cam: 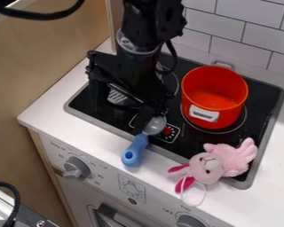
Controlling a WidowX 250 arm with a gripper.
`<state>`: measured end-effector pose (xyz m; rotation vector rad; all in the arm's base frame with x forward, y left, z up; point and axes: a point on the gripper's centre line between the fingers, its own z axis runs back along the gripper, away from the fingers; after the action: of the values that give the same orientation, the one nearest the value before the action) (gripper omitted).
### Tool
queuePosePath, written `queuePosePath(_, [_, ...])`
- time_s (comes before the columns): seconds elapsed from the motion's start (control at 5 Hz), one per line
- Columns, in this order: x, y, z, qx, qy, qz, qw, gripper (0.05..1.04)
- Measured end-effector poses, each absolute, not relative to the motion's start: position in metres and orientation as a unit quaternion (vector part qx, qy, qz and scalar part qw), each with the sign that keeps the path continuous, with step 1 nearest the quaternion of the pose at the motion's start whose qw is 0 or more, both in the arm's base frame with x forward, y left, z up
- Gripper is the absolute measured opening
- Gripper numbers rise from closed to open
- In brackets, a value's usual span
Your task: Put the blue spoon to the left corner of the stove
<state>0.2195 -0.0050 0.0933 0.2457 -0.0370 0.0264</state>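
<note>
Gripper (pixel 120 119) over stove (pixel 100 122), fingers apart; blue spoon (pixel 135 149) across stove's front edge, bowl end over stove, handle over counter (pixel 52 114); red pot (pixel 226 116) upright toward back right corner, contents unclear

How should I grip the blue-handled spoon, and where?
Probably by its slim blue handle, from above, pinching across the narrow width: it slants out over the white counter, away from the wider, rounded grey bowl.

Arm (pixel 151 21) was black, chunky, knobbly joints. Shiny grey ring (pixel 132 46) sat above the angular black gripper (pixel 120 116). Thin black cable (pixel 172 54) looped down one side.
</note>
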Motion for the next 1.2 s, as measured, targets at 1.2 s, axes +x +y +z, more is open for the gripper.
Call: queuePosePath(1.2, [0.211,-0.038,0.056,0.107,-0.067,0.050,0.991,1.000])
